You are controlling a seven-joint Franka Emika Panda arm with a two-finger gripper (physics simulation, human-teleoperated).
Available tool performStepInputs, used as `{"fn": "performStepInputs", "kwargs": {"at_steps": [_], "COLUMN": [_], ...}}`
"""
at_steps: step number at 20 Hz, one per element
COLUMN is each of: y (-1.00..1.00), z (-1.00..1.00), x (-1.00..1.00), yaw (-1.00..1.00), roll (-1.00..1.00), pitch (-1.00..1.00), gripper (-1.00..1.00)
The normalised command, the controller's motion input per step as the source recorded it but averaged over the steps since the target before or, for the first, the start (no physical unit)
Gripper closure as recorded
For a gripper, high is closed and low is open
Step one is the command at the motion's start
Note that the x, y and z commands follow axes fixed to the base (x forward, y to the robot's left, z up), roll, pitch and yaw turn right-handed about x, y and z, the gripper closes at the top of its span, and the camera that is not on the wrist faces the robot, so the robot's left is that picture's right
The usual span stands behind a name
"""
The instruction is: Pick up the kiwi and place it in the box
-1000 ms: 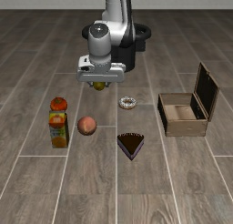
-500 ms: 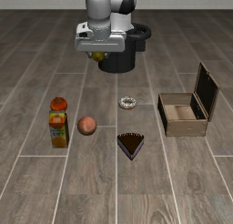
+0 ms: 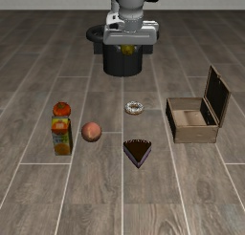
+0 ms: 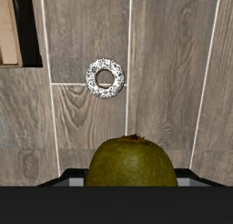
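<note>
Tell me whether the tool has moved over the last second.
Yes: the tool, shut on the kiwi, went toward the exterior view's right and farther from the donut.

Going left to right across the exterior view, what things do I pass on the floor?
Orange bottle → peach → box. The donut and cake slice both lie between peach and box, overlapping sideways.

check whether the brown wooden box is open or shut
Open: the brown wooden box has its lid standing upright along the side at the exterior view's right, and the inside shows.
</note>
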Motion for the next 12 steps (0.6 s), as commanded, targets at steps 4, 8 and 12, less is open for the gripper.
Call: {"fn": "performStepInputs", "kwargs": {"at_steps": [4, 8, 12], "y": [1.0, 1.0, 1.0], "z": [0.0, 0.0, 0.0], "x": [0.0, 0.0, 0.0], "yaw": [0.0, 0.0, 0.0], "roll": [0.0, 0.0, 0.0], "pitch": [0.0, 0.0, 0.0], "gripper": [1.0, 1.0, 1.0]}}
